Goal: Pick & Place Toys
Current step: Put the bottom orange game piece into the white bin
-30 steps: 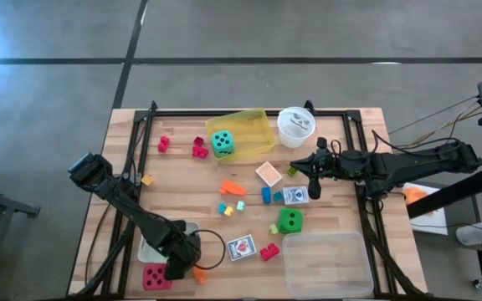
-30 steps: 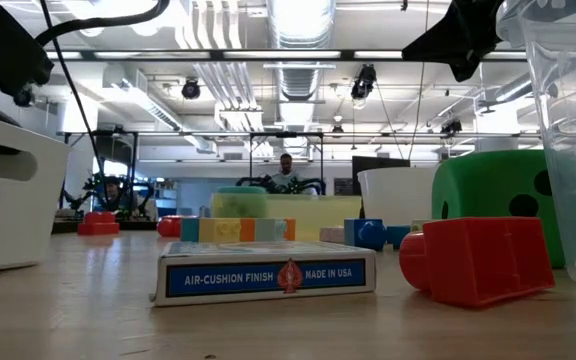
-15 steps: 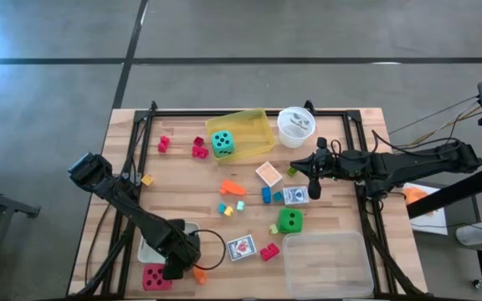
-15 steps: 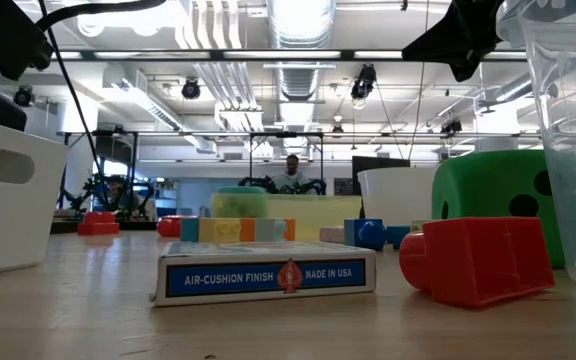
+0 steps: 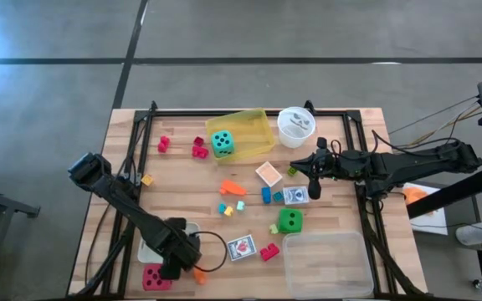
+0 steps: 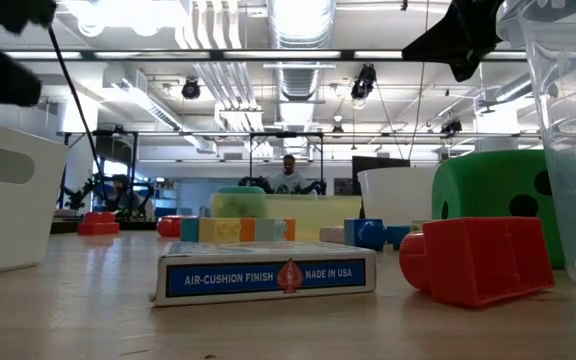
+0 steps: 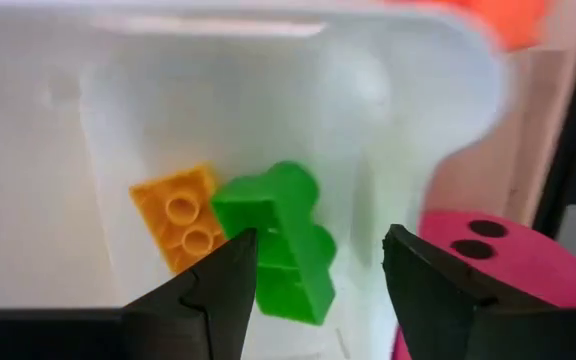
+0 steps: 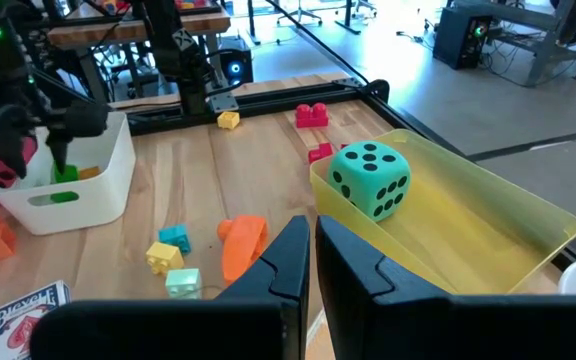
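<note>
Table: my wooden slatted table (image 5: pixel 182 180) carries everything — toys lie scattered through the middle, trays sit toward the edges, so the bare planks between them are my lanes.
Clear tray: the clear plastic tray (image 5: pixel 325 263) sits at the near right corner with nothing in it that I can make out; plenty of room to drop into.
Yellow tray: the yellow translucent tray (image 5: pixel 253 125) at the far edge holds the teal black-dotted die (image 5: pixel 222 143) against its near wall.
White bin: the small white plastic bin (image 7: pixel 298 120) sits at the near left edge; its steep walls are why I hang straight above it.
Left gripper: my left gripper (image 7: pixel 313 275) is over the bin, fingers parted, nothing clamped between them — the green stepped plastic block (image 7: pixel 278 240) lies on the bin floor below, touching the orange studded brick (image 7: pixel 180 215).
Right gripper: my right gripper (image 8: pixel 311 260) waits closed and empty above the table's right centre, near the boxed deck of playing cards (image 5: pixel 295 196).
Crowding: the pinkish-red dotted die (image 5: pixel 156 277) sits just beside the bin's outer wall, with an orange block (image 5: pixel 198 275) near it — tight on that side, I think.
Still out: the green dotted die (image 5: pixel 289 221) and the red stepped block (image 5: pixel 269 252) rest on open wood near the clear tray.
</note>
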Action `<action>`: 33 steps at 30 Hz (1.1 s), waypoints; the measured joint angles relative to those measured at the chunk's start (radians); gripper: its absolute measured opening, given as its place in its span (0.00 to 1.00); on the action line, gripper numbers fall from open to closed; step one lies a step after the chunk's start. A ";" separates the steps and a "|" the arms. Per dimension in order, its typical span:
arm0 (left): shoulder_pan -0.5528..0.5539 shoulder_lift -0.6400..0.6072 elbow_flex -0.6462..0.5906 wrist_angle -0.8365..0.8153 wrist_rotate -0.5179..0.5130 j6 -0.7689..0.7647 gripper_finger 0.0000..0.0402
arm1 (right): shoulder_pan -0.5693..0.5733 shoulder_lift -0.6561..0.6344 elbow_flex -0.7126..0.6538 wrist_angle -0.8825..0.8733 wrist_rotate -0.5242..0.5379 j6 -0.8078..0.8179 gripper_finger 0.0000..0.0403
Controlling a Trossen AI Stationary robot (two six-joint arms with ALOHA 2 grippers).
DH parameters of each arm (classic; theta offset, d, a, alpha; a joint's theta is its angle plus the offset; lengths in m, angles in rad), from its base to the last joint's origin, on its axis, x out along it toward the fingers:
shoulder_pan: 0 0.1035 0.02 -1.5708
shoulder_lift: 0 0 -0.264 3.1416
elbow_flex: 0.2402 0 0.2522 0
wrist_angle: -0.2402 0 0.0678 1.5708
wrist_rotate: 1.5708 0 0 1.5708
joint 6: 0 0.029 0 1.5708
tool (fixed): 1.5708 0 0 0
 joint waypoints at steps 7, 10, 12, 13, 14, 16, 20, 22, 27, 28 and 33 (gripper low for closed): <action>0.000 0.000 0.085 -0.069 -0.046 0.066 0.51 | 0.000 0.000 0.000 0.000 0.000 0.001 0.05; -0.002 0.000 0.125 -0.103 -0.052 0.095 0.51 | 0.000 0.000 0.000 0.000 0.000 0.000 0.05; -0.004 0.000 0.151 -0.116 -0.056 0.114 0.51 | 0.000 0.000 0.000 0.000 0.000 0.001 0.05; -0.005 0.000 0.164 -0.119 -0.060 0.127 0.51 | 0.000 0.000 0.000 0.000 0.000 0.000 0.05; -0.007 0.000 0.176 -0.120 -0.065 0.143 0.51 | 0.000 0.000 0.000 0.000 0.000 0.000 0.05; -0.011 0.000 0.203 -0.119 -0.083 0.189 0.51 | 0.000 0.000 0.000 0.000 0.000 0.002 0.05; -0.025 0.000 0.240 -0.096 -0.152 0.275 0.51 | 0.000 0.000 0.000 0.000 0.000 0.001 0.05; -0.035 -0.001 0.242 -0.050 -0.175 0.337 0.51 | 0.000 0.000 0.000 0.000 0.000 0.000 0.05; -0.074 0.011 0.231 0.089 -0.190 0.595 0.51 | 0.000 0.000 0.000 0.000 0.000 0.000 0.05; -0.081 0.020 0.230 0.101 -0.190 0.644 0.51 | 0.000 0.000 0.000 0.000 0.000 0.000 0.05; -0.096 0.065 0.228 0.123 -0.191 0.776 0.51 | 0.000 0.000 0.000 0.000 0.000 0.000 0.05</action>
